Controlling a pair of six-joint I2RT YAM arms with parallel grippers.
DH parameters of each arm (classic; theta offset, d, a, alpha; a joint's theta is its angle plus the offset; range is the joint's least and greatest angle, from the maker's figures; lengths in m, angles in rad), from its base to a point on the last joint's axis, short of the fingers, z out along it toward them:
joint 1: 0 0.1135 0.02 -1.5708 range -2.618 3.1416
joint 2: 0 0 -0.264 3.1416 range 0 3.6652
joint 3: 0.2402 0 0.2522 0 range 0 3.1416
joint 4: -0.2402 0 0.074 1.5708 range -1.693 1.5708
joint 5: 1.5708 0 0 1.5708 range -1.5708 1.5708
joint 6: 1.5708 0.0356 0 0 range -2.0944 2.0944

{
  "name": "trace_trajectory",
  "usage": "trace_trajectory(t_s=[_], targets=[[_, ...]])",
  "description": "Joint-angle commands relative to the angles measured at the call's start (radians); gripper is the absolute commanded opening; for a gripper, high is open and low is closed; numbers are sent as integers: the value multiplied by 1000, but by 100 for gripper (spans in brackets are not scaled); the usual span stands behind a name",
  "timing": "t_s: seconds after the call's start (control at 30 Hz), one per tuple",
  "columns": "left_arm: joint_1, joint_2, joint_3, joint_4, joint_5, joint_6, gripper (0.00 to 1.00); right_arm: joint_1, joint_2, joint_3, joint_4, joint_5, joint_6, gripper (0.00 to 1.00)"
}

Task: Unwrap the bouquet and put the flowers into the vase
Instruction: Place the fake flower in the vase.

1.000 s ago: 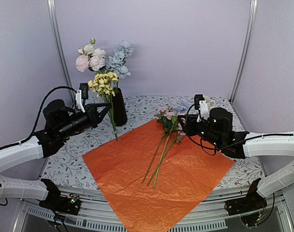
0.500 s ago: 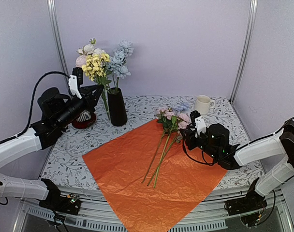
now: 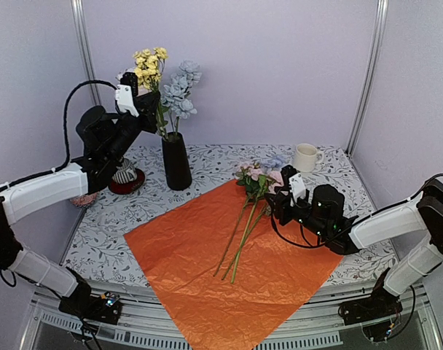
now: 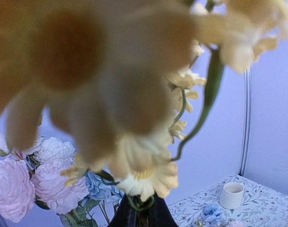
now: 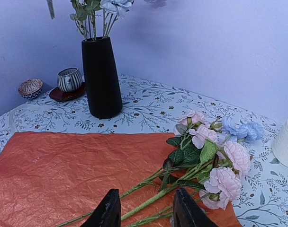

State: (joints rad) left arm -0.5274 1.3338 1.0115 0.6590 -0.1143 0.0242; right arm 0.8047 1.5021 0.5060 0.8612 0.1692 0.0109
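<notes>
The tapered matte black vase stands upper left of centre, holding blue and pale blooms; pink and blue flowers lie on the crinkled orange sheet. The raised left pincer is clamped on a yellow sprig above the vase. The right pincer, low at the stems, has its fingers apart.

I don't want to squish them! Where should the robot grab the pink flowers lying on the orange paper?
Grip the green stems midway, coming down from above, jaws across them. They lie flat and bundled on the orange paper; the blooms are soft.
</notes>
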Motion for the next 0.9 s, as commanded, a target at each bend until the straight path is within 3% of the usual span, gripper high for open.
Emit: trace_trajectory(t_s=[0.0,0.87], targets=[[18,92,52,120,-17,105,8,1,-2,31,4,-27,-30,41],[76,319,213,141,102,182,9,1,24,66,-38,-85,-39,41]])
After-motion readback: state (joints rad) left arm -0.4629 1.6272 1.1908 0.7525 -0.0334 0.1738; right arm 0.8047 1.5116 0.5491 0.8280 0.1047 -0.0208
